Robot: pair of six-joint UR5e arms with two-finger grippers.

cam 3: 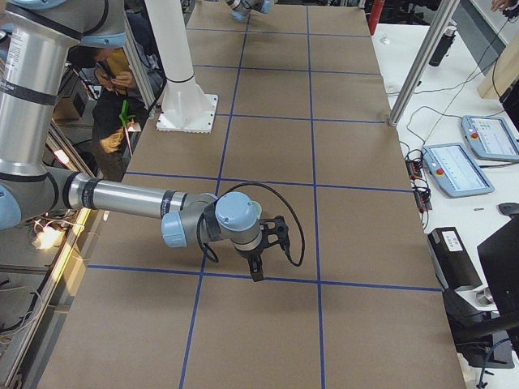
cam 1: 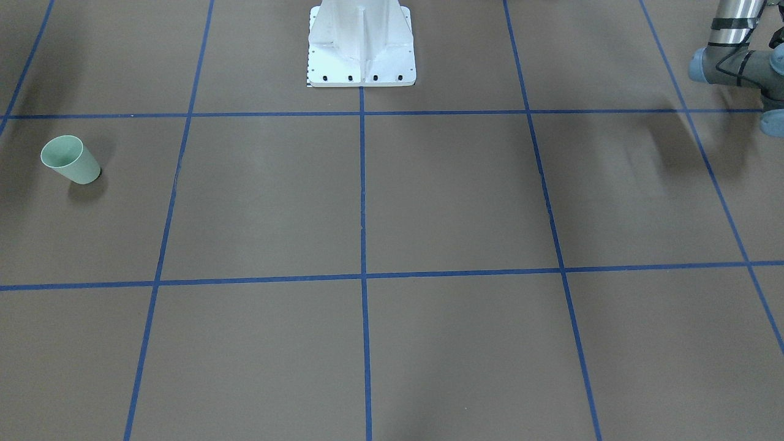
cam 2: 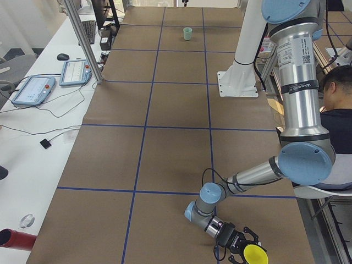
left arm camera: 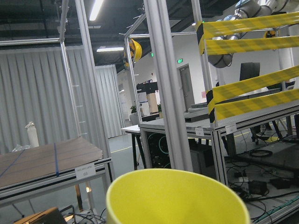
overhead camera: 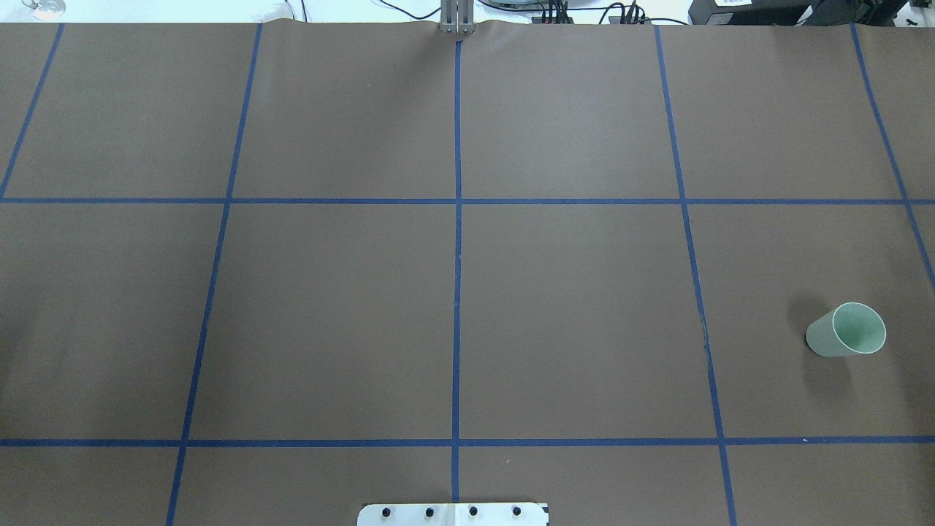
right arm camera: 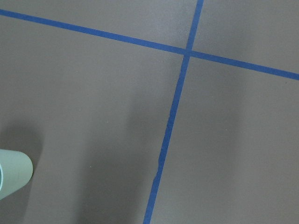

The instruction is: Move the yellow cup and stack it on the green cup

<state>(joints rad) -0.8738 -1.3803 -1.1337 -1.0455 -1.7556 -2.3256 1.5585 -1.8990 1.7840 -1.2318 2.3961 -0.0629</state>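
Observation:
The yellow cup (cam 2: 256, 256) is at the tip of my left gripper (cam 2: 247, 247), low at the table's near end in the exterior left view. The left wrist view shows its yellow rim (left arm camera: 177, 196) close up, tipped toward the room, with no fingers in sight. That gripper grips it. The green cup (overhead camera: 847, 330) stands upright on the brown table on my right side; it also shows in the front view (cam 1: 70, 159), in the exterior left view (cam 2: 187, 33) and in the right wrist view (right arm camera: 11, 175). My right gripper (cam 3: 257, 274) hangs above the table and points down; it is open.
The white robot pedestal (cam 1: 361, 55) stands at the table's middle edge. Blue tape lines (overhead camera: 456, 292) divide the brown table. Teach pendants (cam 2: 33, 91) lie on a side bench. A seated person (cam 2: 335, 104) is behind the robot.

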